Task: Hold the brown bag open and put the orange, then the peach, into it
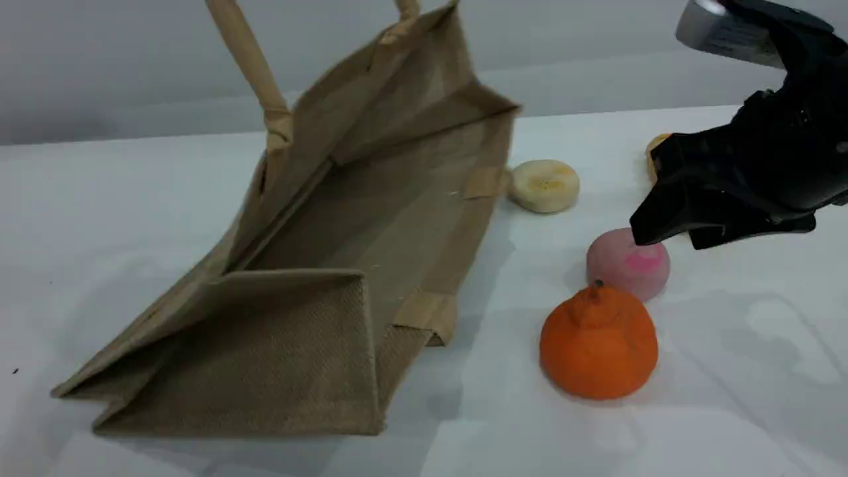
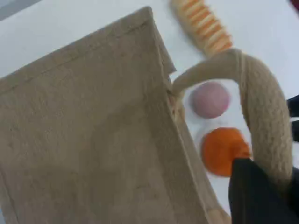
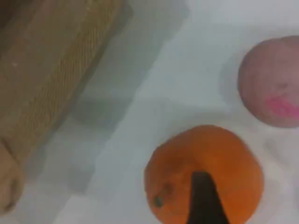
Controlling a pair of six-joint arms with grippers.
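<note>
The large tan-brown woven jute bag (image 1: 344,265) lies on its side on the white table (image 1: 729,411), its mouth facing the fruits; the left gripper (image 2: 261,196), clamped tight on one thick beige rope handle (image 2: 266,102), lifts it so the mouth gapes. The bright orange toy fruit (image 1: 599,348) and the pale pink peach ball (image 1: 626,265) wait just beside the mouth, close to each other. The right gripper (image 1: 669,232) hangs over them, jaws wide and empty, probably aiming at the orange first.

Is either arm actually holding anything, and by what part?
The left gripper holds the brown bag up by one rope handle. The right gripper is open, holding nothing.
</note>
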